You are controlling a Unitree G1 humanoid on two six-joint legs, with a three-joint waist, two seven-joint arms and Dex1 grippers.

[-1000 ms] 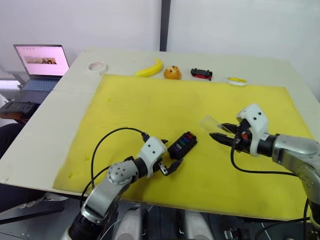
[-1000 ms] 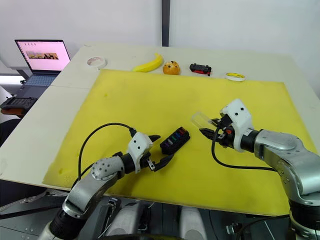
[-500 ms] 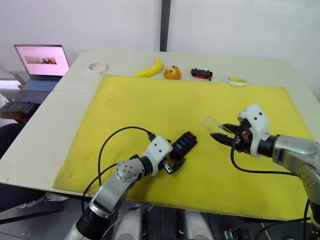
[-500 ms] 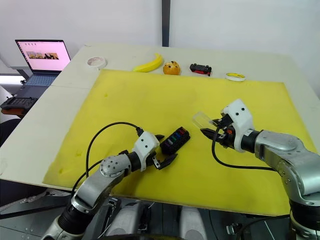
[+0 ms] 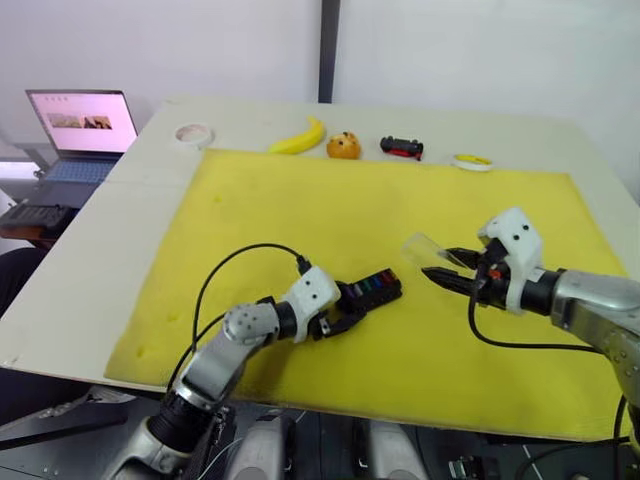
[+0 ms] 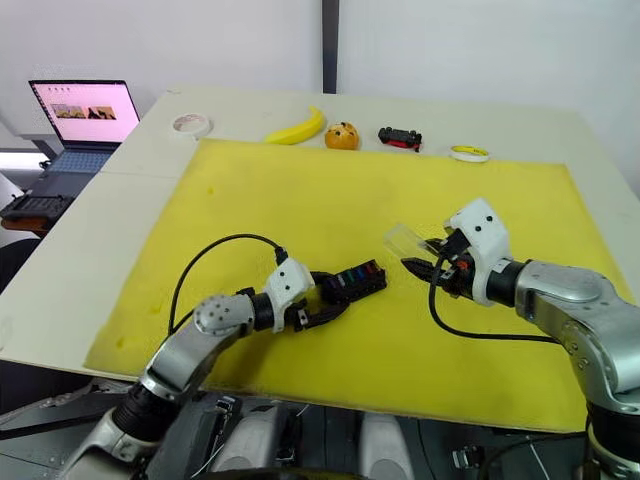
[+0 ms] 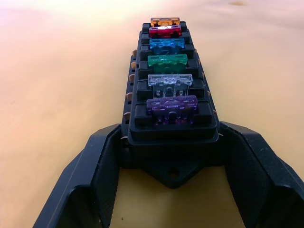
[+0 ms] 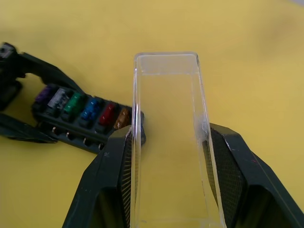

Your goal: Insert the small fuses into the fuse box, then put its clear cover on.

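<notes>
The fuse box (image 5: 372, 289) is a black block lying on the yellow mat (image 5: 300, 200), near its front middle. The small fuses (image 7: 166, 61) stand in a row in its slots: purple, clear, green, blue, red and orange. My left gripper (image 5: 350, 307) is at the box's near end, its fingers (image 7: 102, 161) pressed against both sides. My right gripper (image 5: 438, 265) hovers to the right of the box, shut on the clear cover (image 8: 168, 137). The cover (image 5: 425, 247) juts out toward the box, a little above the mat.
Along the table's far edge lie a banana (image 5: 298, 138), a muffin (image 5: 345, 146), a black-and-red toy car (image 5: 402, 148) and a yellow tape ring (image 5: 472, 161). A white tape roll (image 5: 194, 132) sits at the far left. An open laptop (image 5: 82, 125) stands beyond the table's left side.
My left gripper has moved up to the fuse box and closed on its near end. The box has turned from slanting to lying more crosswise. The right gripper with the cover has barely moved.
</notes>
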